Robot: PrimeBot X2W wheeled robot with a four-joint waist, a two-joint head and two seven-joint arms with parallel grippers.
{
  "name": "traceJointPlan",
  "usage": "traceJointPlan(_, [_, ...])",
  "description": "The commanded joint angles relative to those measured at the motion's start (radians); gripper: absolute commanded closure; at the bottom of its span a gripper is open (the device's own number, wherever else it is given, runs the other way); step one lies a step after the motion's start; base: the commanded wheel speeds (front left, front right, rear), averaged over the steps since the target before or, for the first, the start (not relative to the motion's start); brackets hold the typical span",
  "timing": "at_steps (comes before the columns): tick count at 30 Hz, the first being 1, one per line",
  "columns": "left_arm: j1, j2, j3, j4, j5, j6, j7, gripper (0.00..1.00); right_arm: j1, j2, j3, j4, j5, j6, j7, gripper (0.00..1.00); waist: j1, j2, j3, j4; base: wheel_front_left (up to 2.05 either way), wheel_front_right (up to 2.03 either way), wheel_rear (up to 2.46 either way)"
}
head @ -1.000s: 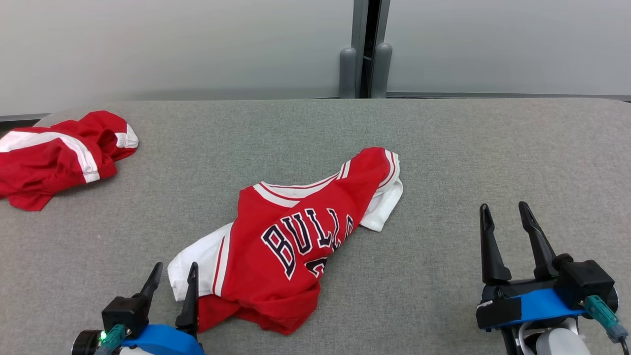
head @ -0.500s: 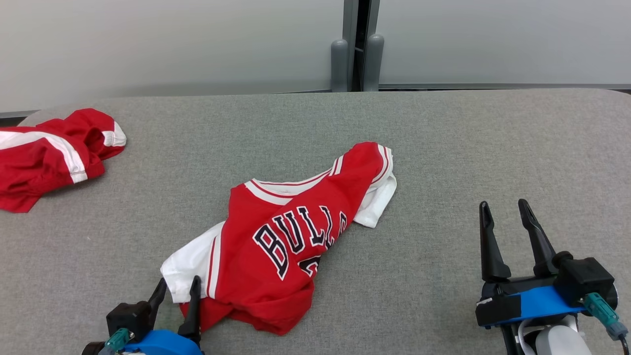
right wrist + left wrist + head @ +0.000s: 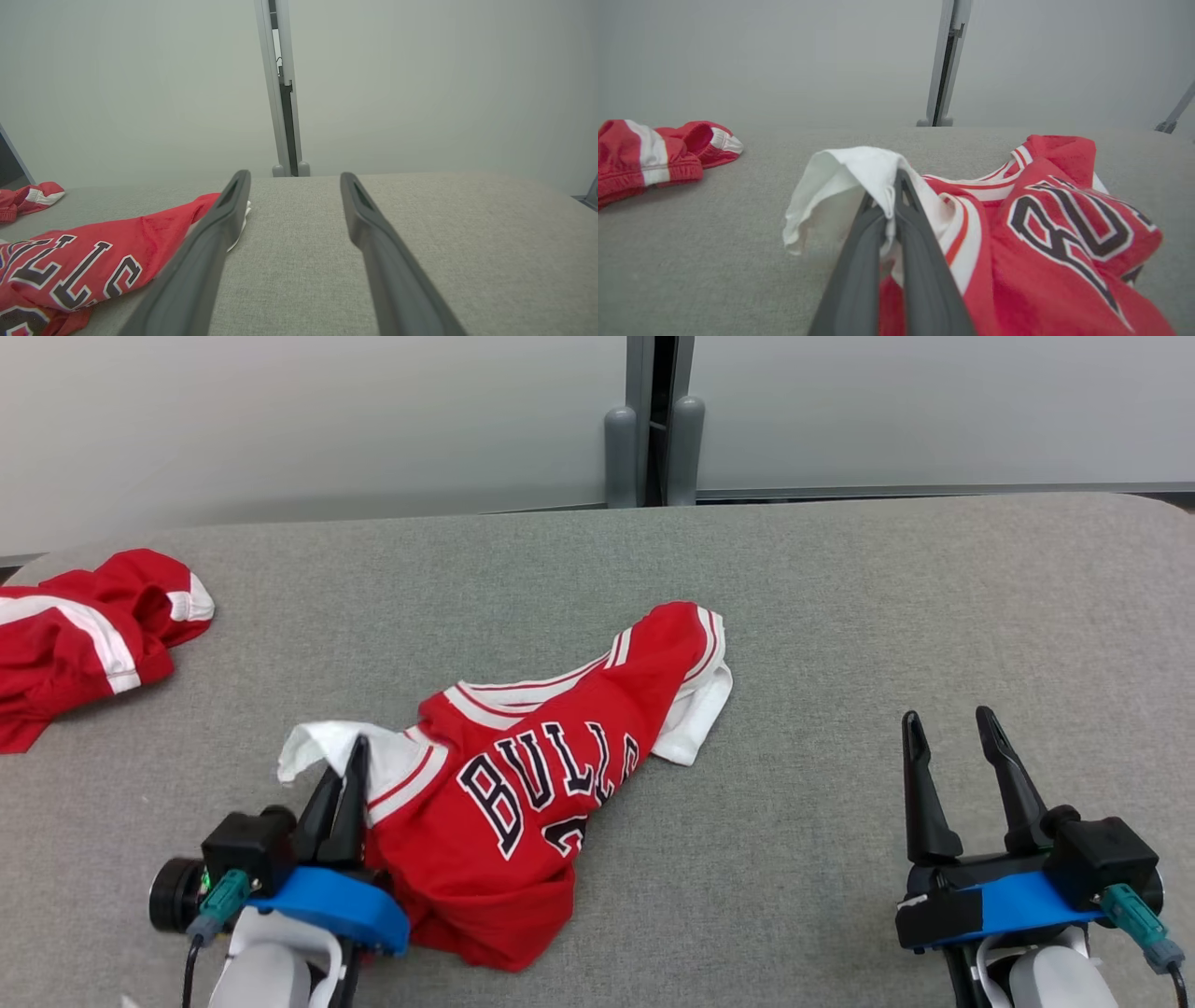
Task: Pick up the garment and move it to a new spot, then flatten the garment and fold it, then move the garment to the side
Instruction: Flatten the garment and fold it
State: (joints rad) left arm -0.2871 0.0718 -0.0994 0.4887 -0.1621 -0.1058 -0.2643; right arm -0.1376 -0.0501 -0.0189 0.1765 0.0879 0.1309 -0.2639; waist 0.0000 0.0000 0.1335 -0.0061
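Red mesh with white trim and dark lettering, the jersey [image 3: 523,784] lies crumpled about midway along the table [image 3: 840,616], nearer its near edge than its far one. The left claw [image 3: 347,761] is pinched tight on the jersey's white edge [image 3: 313,739], at the end toward the table's left edge. In the left wrist view that fold of white cloth drapes over the two closed fingertips and stands a little off the surface, while the rest of the cloth rests on the table. The right claw [image 3: 948,719] holds nothing; its fingers are spread wide by the near edge, well to the right of the jersey. A second red garment [image 3: 84,635] sits bunched at the table's left edge, toward the far corner, well apart.

This looks like the first step, the pick-up, with the grip made and the lift barely begun. The next move likely calls for raising the left claw only a little, flipping the jersey over in roughly the same spot, then letting go. A one-corner hold may let the jersey swing or twist.
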Motion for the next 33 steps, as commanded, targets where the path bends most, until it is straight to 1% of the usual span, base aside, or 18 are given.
traceJointPlan(1, [-0.027,-0.003,-0.012,-0.026,0.011,-0.005,0.000,1.00,-0.002,0.000,0.004,0.003,0.004,0.000,-0.001,0.00,0.0000,0.0000,-0.005,-0.008,0.00,0.00,0.00])
traceJointPlan(4, [-0.071,-0.010,-0.055,-0.074,0.027,-0.011,0.000,1.00,-0.004,0.000,0.010,0.005,0.009,0.000,-0.001,0.00,0.0000,0.0000,-0.011,-0.026,0.00,0.00,0.00])
traceJointPlan(7, [-0.120,-0.016,-0.133,-0.109,0.039,-0.018,0.000,1.00,-0.007,0.000,0.012,0.007,0.012,0.000,-0.001,0.00,0.0000,0.0000,-0.016,-0.054,0.00,0.00,0.00])
traceJointPlan(10, [-0.166,-0.019,-0.242,-0.125,0.033,-0.021,0.000,1.00,-0.005,0.000,0.013,0.008,0.014,0.000,-0.001,0.00,0.0000,0.0000,-0.018,-0.088,0.00,0.00,0.00])
traceJointPlan(16, [-0.228,-0.019,-0.512,-0.120,-0.063,-0.024,0.000,1.00,-0.006,0.000,0.003,0.009,0.017,0.000,-0.001,0.00,0.0000,0.0000,-0.011,-0.160,0.00,0.00,0.00])
traceJointPlan(20, [-0.237,-0.019,-0.660,-0.088,-0.126,-0.018,0.000,1.00,-0.007,0.000,-0.011,0.004,0.017,0.000,-0.001,0.00,0.0000,0.0000,-0.001,-0.192,0.00,0.00,0.00])
traceJointPlan(25, [-0.211,-0.019,-0.811,-0.041,-0.195,-0.005,0.000,1.00,-0.005,0.000,-0.027,-0.001,0.015,0.000,-0.001,0.00,0.0000,0.0000,0.006,-0.205,0.00,0.00,0.00])
traceJointPlan(30, [-0.192,-0.020,-0.937,-0.011,-0.252,-0.004,0.000,1.00,-0.007,0.000,-0.040,-0.003,0.008,0.000,-0.001,0.00,0.0000,0.0000,0.006,-0.187,0.00,0.00,0.00])
traceJointPlan(31, [-0.193,-0.020,-0.954,-0.009,-0.261,-0.001,0.000,0.87,-0.009,0.000,-0.039,-0.003,0.007,0.000,-0.001,0.00,0.0000,0.0000,0.006,-0.182,0.00,0.00,0.00])
traceJointPlan(32, [-0.195,-0.020,-0.971,-0.012,-0.270,0.001,0.000,0.09,-0.010,0.000,-0.039,-0.004,0.007,0.000,-0.001,0.00,0.0000,0.0000,0.006,-0.175,0.00,0.00,0.00])
traceJointPlan(33, [-0.197,-0.020,-0.980,-0.017,-0.282,0.007,0.000,0.00,-0.011,0.000,-0.036,-0.005,0.008,0.000,-0.001,0.00,0.0000,0.0000,0.004,-0.169,0.00,0.00,0.00])
